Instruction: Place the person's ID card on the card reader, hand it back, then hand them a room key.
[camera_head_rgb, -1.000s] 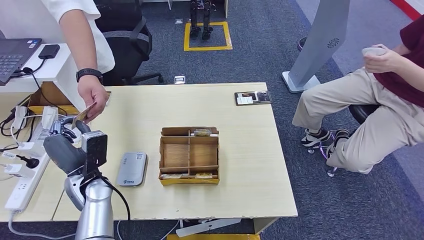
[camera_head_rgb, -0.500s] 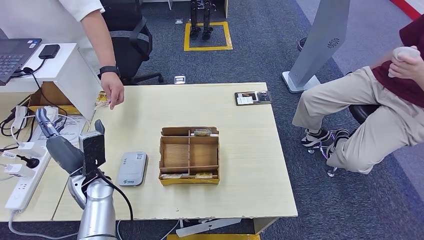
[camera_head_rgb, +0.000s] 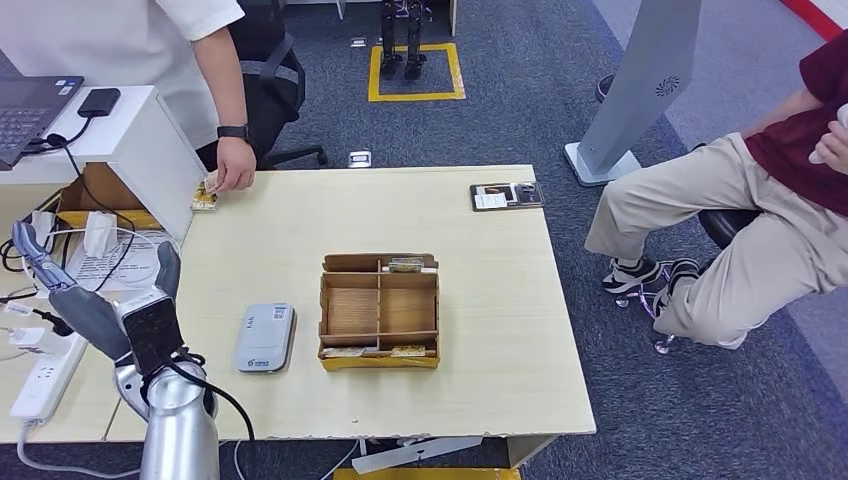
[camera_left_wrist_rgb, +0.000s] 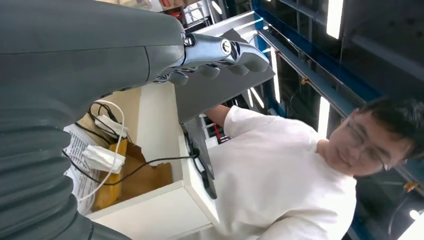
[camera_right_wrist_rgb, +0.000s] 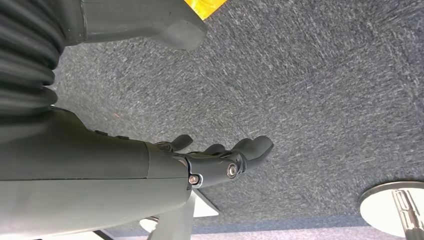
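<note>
My left hand is raised over the table's left edge, fingers spread, holding nothing; the left wrist view shows its fingers stretched out toward a person in a white shirt. That person's hand holds the ID card down at the table's far left corner. The grey card reader lies flat to the right of my left hand, bare on top. A wooden tray with room key cards in its slots stands mid-table. My right hand hangs over carpet, holding nothing.
A power strip and cables lie left of my left arm. A white desk with a laptop stands at the far left. A black card holder lies at the far right of the table. Another person sits to the right.
The person has taken the ID card out of my left hand and drawn it back to the table's far corner. My left hand, now holding nothing, has risen a little and moved to the left.
</note>
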